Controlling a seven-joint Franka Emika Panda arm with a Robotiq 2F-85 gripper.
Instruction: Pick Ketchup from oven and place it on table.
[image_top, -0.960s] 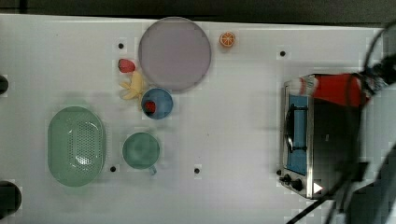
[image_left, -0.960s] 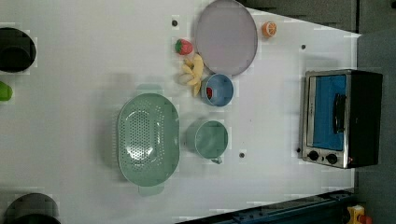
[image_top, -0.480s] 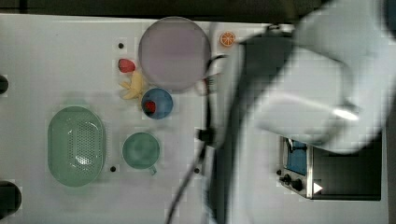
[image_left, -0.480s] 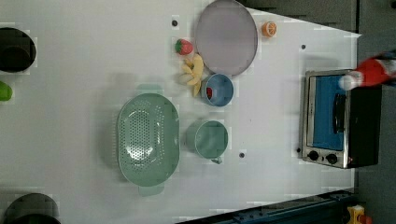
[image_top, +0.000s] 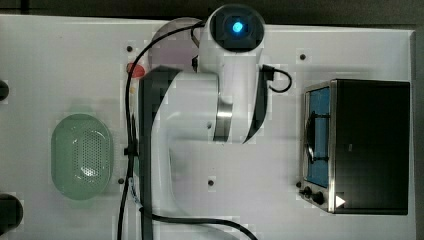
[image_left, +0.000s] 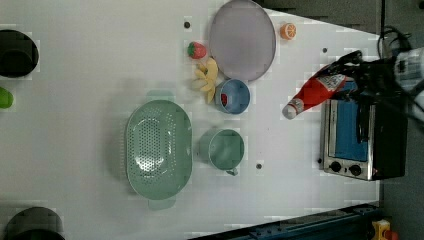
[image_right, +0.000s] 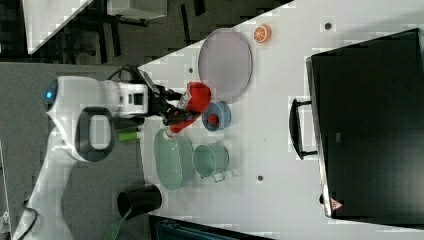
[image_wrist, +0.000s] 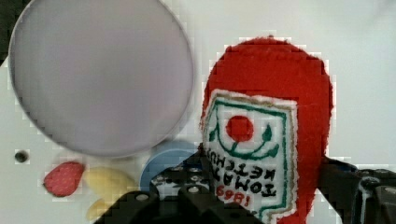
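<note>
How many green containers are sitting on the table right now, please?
2: a perforated basket toward the left view's left, and a mug just to its right. The arm may hide others.

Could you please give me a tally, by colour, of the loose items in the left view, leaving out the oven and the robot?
Red: 3, the ketchup bottle, the strawberry and the small berry in the blue bowl
Green: 3, the colander, the mug and the bright green thing at the left edge
Blue: 1, the small bowl
Grey-lilac: 1, the plate
Yellow: 1, the banana bunch
Orange: 1, the orange slice
Black: 2, the containers at the left
Total: at least 12
</note>
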